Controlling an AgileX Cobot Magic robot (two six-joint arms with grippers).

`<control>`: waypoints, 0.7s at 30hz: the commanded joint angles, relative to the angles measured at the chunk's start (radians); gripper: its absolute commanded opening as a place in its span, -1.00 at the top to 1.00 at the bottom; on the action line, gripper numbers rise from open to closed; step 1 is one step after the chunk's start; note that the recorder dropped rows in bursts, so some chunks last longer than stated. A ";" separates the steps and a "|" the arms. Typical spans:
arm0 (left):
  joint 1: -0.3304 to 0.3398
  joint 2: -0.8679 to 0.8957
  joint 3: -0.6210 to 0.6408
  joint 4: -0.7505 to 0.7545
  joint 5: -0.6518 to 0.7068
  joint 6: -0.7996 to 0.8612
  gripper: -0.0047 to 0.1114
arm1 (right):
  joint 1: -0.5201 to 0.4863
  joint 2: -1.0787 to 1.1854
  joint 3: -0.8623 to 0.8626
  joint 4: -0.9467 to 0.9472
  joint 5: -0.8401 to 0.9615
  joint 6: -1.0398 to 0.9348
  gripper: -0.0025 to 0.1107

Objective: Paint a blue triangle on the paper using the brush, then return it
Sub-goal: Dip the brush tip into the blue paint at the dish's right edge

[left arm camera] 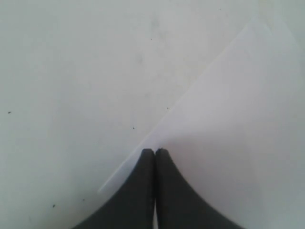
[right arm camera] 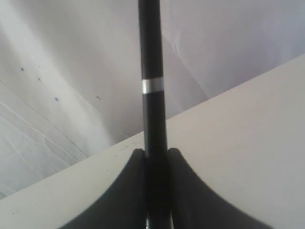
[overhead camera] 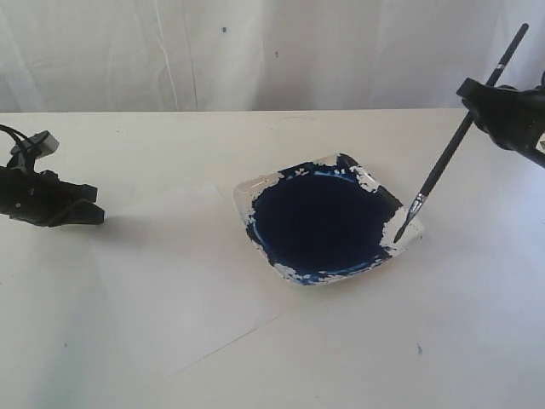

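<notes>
My right hand (overhead camera: 473, 94) sits high at the right edge of the exterior view, clamped on the long, thin, black-handled brush (overhead camera: 451, 146) well up its handle. In the right wrist view the two dark fingers (right arm camera: 128, 191) press the shaft from either side, with the hand (right arm camera: 155, 153) closed on the brush (right arm camera: 152, 57) and a narrow silver band showing on the handle above the grip. The brush slants down and to the left from the hand, its short silvery ferrule and blue-stained tip reaching the right rim of the squarish clear glass dish (overhead camera: 249, 204), which holds dark blue paint and sits near the middle of the pale counter (overhead camera: 426, 358). I cannot tell whether the bristles actually touch the rim. The thin white sheet of paper (overhead camera: 170, 281) lies flat on the counter to the left of the dish, its near edge running under or just beside the dish's left side, and I see no paint on it. My left hand (overhead camera: 92, 213) lies low at the far left, beside the paper. In the left wrist view its jaws are pressed together with nothing between them, and the hand (left arm camera: 155, 151) is at the edge of the paper (left arm camera: 238, 119), with bare counter (left arm camera: 71, 71) alongside. A creased white cloth backdrop (overhead camera: 255, 51) hangs behind the counter.
</notes>
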 commanded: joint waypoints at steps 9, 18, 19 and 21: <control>0.001 -0.003 0.012 -0.015 -0.006 0.005 0.92 | -0.011 0.072 0.001 0.074 -0.136 -0.141 0.96; 0.001 -0.003 0.012 -0.014 -0.012 0.005 0.92 | -0.011 0.110 0.001 0.078 -0.151 -0.266 0.96; 0.001 -0.003 0.012 -0.014 -0.012 0.005 0.92 | -0.011 0.110 0.001 0.078 -0.148 -0.276 0.96; 0.001 -0.003 0.012 -0.014 -0.012 0.005 0.92 | -0.011 0.110 0.001 0.081 -0.148 -0.297 0.96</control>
